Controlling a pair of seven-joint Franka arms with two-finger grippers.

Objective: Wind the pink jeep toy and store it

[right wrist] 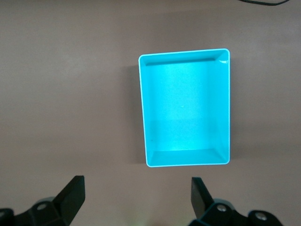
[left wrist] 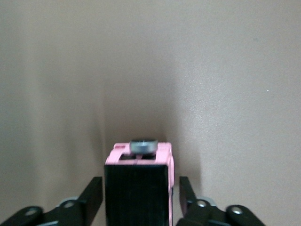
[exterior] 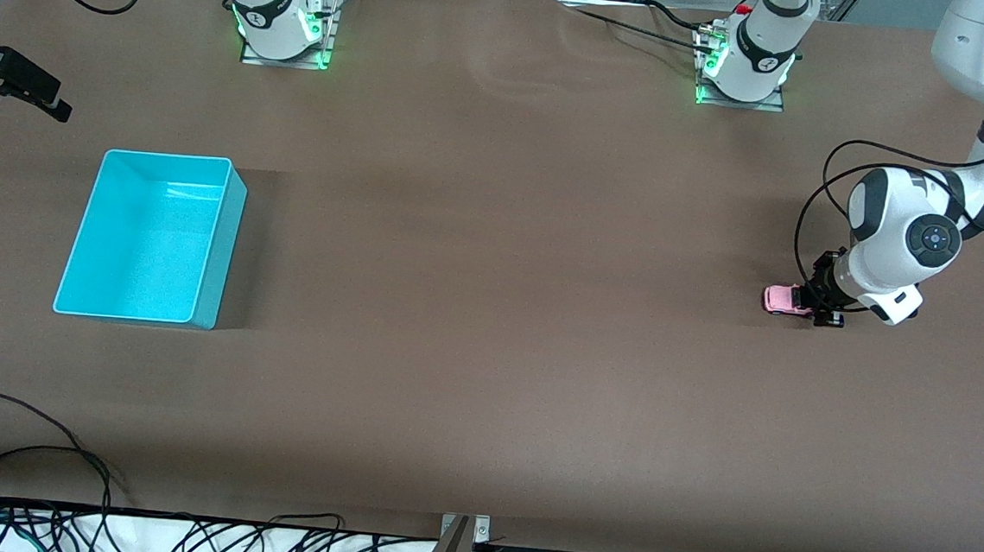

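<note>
Between my left gripper's (left wrist: 136,200) slightly parted, non-touching fingers sits the small boxy pink jeep toy (exterior: 786,300), lengthwise; right gripper (right wrist: 136,193) waits wide open, empty, over the table beside the cyan plastic bin (exterior: 151,237).

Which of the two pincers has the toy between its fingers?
The left pincer, down at the table with the pink jeep toy between its parted fingers. The right pincer waits open, empty, near the cyan bin.

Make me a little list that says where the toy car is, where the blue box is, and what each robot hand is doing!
toy car: pink jeep toy on the table, toward the left arm's end
box: cyan bin, nothing in it, toward the right arm's end
left gripper: down at the jeep, jaws on either side, slightly apart from it
right gripper: waits above the bin, jaws open
</note>
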